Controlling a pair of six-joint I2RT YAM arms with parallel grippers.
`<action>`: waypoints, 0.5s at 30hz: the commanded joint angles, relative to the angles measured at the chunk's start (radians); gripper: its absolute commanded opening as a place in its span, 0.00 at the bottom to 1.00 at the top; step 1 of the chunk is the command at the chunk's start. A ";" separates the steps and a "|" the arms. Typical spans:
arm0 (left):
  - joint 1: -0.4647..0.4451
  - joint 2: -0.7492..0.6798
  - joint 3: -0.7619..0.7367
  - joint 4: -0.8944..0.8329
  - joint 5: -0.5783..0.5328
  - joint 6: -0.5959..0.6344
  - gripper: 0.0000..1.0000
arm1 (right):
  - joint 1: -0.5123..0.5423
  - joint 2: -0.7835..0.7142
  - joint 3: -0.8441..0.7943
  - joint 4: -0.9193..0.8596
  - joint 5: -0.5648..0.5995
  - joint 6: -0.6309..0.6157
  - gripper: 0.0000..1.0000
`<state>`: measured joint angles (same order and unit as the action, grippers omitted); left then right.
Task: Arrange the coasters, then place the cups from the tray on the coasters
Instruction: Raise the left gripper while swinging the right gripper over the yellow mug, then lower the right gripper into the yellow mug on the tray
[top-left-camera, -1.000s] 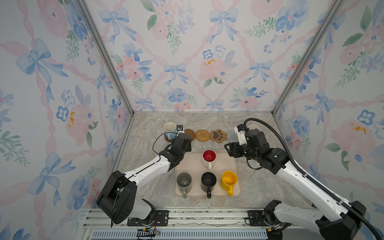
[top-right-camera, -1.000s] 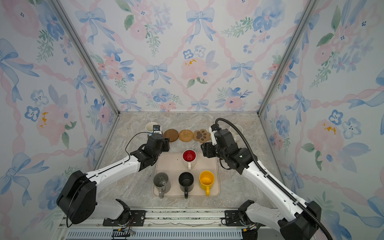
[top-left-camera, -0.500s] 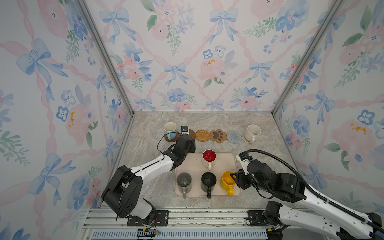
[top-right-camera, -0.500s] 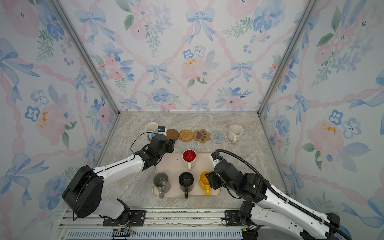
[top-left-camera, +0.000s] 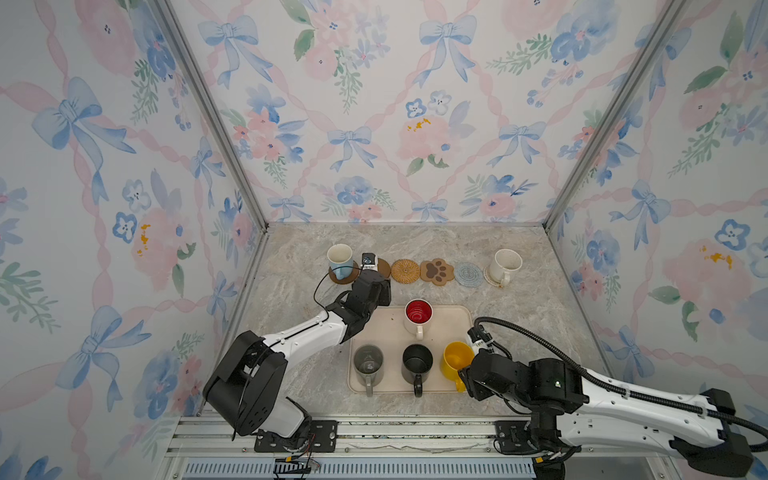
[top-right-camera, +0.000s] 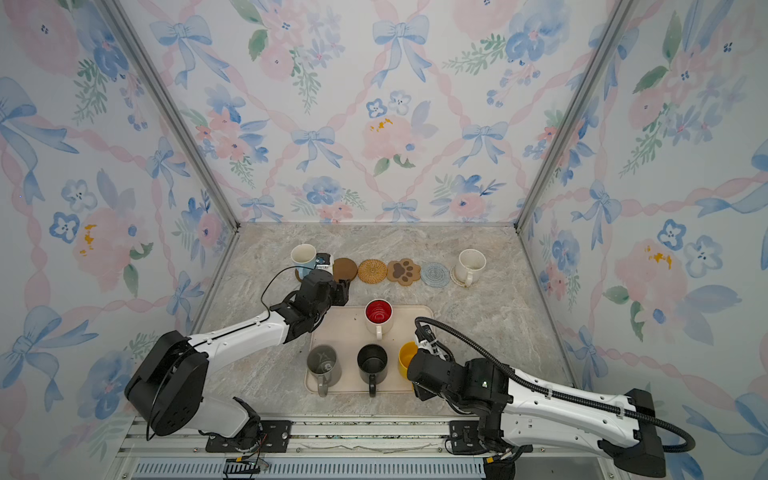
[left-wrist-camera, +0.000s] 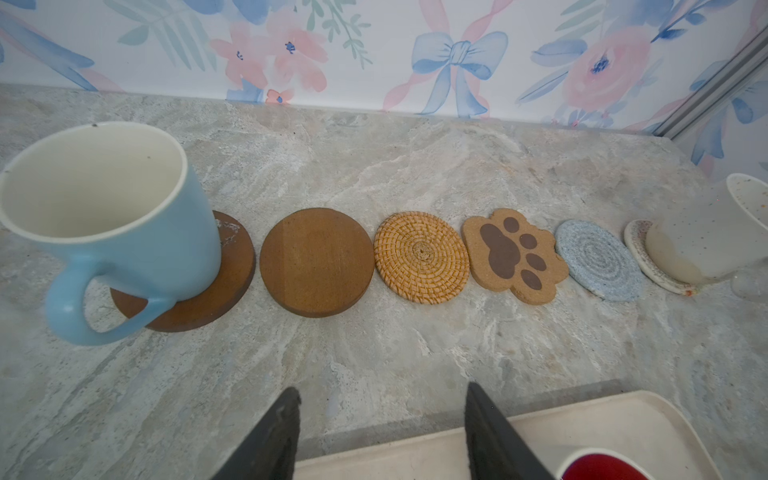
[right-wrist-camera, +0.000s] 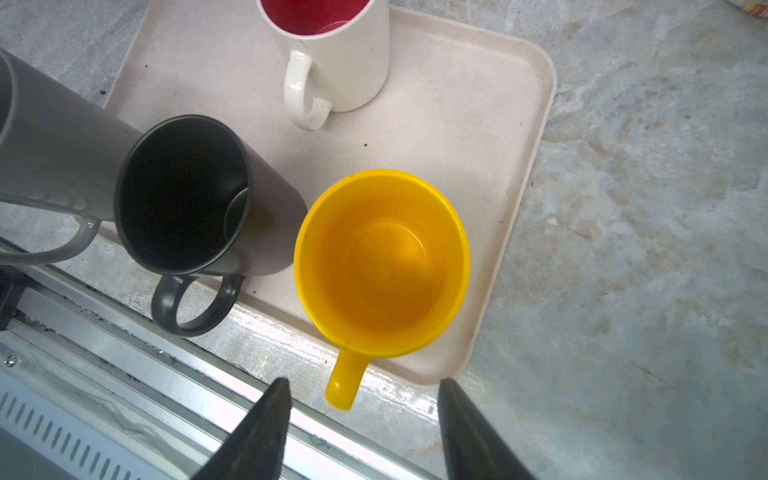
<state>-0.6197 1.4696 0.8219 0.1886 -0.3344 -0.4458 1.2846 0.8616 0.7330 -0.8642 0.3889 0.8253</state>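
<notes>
Six coasters lie in a back row: a brown disc (left-wrist-camera: 208, 299) under the light blue cup (top-left-camera: 340, 259), a bare brown disc (left-wrist-camera: 316, 262), a rattan round (top-left-camera: 405, 271), a paw (top-left-camera: 436, 271), a blue-grey round (top-left-camera: 468, 274), and a cream one under the speckled cup (top-left-camera: 507, 266). On the tray (top-left-camera: 453, 324) stand the red-inside cup (top-left-camera: 417, 316) and the grey (top-left-camera: 368, 363), black (top-left-camera: 417, 363) and yellow (top-left-camera: 455, 359) cups. My left gripper (left-wrist-camera: 382, 390) hangs open and empty over the tray's far edge. My right gripper (right-wrist-camera: 363, 381) is open, with the yellow cup's handle (right-wrist-camera: 343, 382) still beyond its fingertips, untouched.
The metal rail (right-wrist-camera: 124, 353) runs along the table's front edge, just behind the right gripper. Papered walls close the left, back and right sides. A black cable (top-left-camera: 523, 332) loops over the right arm near the tray's right rim.
The right arm has swung from the back right, where it hid the speckled cup, down to the yellow cup at the near right. The left gripper has barely shifted.
</notes>
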 joint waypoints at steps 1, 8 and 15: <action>-0.001 0.018 -0.009 0.018 0.008 0.031 0.59 | 0.030 0.019 -0.029 0.024 0.034 0.079 0.60; -0.002 0.020 -0.010 0.023 0.001 0.032 0.60 | 0.055 0.055 -0.049 0.047 0.012 0.115 0.60; -0.002 0.026 -0.009 0.023 0.003 0.035 0.60 | 0.050 0.118 -0.058 0.077 -0.022 0.144 0.63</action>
<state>-0.6197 1.4830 0.8219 0.1955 -0.3317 -0.4274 1.3258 0.9558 0.6888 -0.7982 0.3855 0.9405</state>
